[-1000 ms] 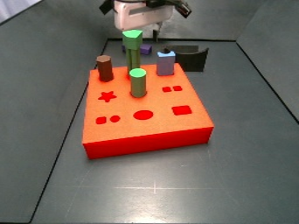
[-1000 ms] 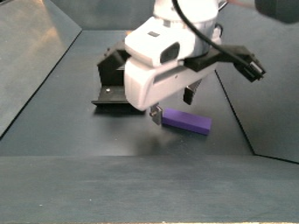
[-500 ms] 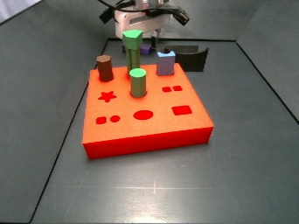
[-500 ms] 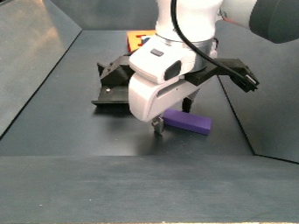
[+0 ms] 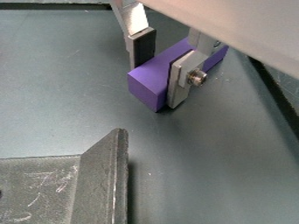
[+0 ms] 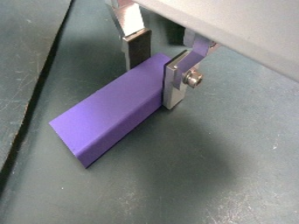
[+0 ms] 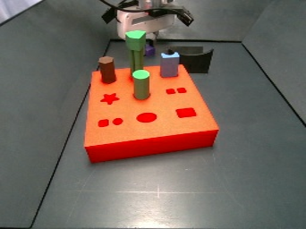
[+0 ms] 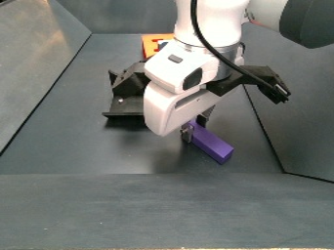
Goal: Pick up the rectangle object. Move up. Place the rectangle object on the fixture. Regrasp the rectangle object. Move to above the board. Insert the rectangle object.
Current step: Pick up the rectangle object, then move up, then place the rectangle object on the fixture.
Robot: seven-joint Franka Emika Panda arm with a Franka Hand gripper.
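Observation:
The rectangle object [image 5: 149,85] is a purple block lying flat on the dark floor; it also shows in a wrist view [image 6: 107,121] and in a side view [image 8: 213,146]. My gripper [image 5: 162,65] is down over it with one finger on each long side, shut on the block, as a wrist view [image 6: 158,65] also shows. In a side view the white gripper [image 8: 193,131] stands over the block's far end. The fixture [image 8: 125,97] stands just beside it and also shows in a side view [image 7: 198,59]. The red board [image 7: 149,121] lies nearer that camera, and the gripper [image 7: 148,14] is behind its pegs.
On the board stand two green pegs [image 7: 140,86], a brown peg [image 7: 106,69] and a light-blue peg [image 7: 171,63]. The fixture's metal base plate [image 5: 65,184] lies close to the block. Sloping dark walls [image 8: 53,59] bound the floor on both sides.
The purple block has swung on the floor from lying crosswise to lying in line between the fingers. The fingers have closed onto its sides. The arm has barely moved.

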